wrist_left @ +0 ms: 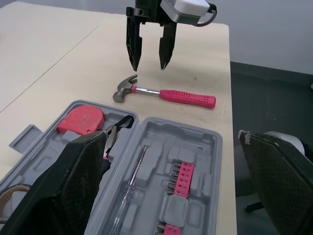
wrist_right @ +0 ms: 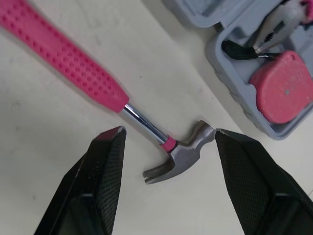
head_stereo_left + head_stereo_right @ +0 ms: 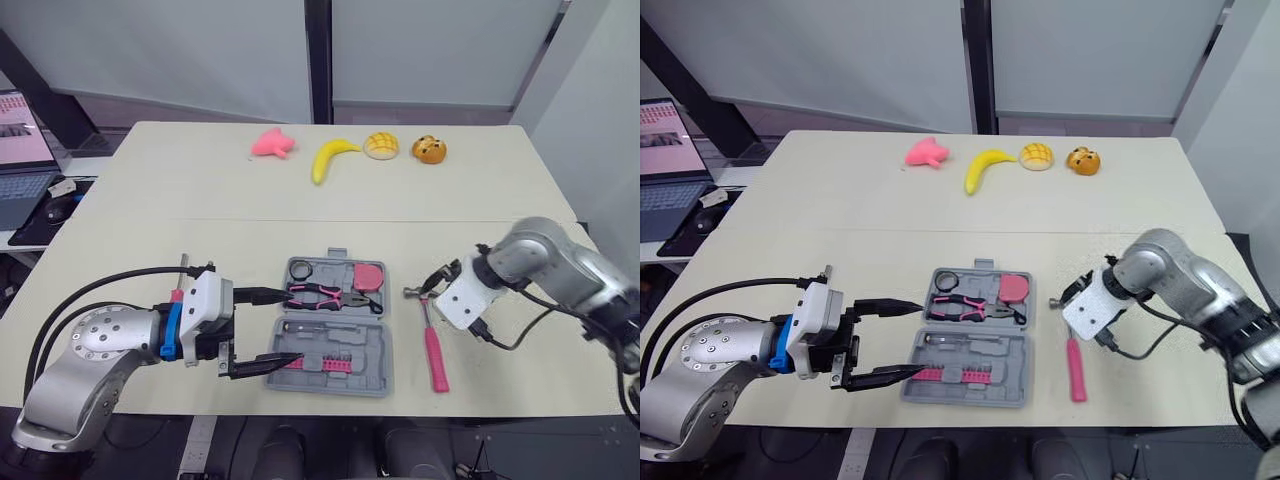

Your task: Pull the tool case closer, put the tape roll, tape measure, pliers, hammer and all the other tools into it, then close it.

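The grey tool case (image 3: 375, 350) lies open near the table's front edge. In it are the tape roll (image 3: 301, 268), pliers (image 3: 325, 295), pink tape measure (image 3: 368, 275), a screwdriver and a pink bit holder (image 3: 322, 362). The pink-handled hammer (image 3: 434, 350) lies on the table just right of the case. My right gripper (image 3: 432, 285) hangs open over the hammer's steel head (image 2: 178, 156), one finger on each side, not touching it. My left gripper (image 3: 275, 325) is open, and its fingers (image 3: 268, 362) reach over the case's left edge with nothing held.
Along the table's far side lie a pink toy (image 3: 271, 144), a banana (image 3: 328, 158) and two bread buns (image 3: 381, 146). A laptop (image 3: 22, 160) and mouse sit on a side desk to the left. The table's right edge is close beyond the right arm.
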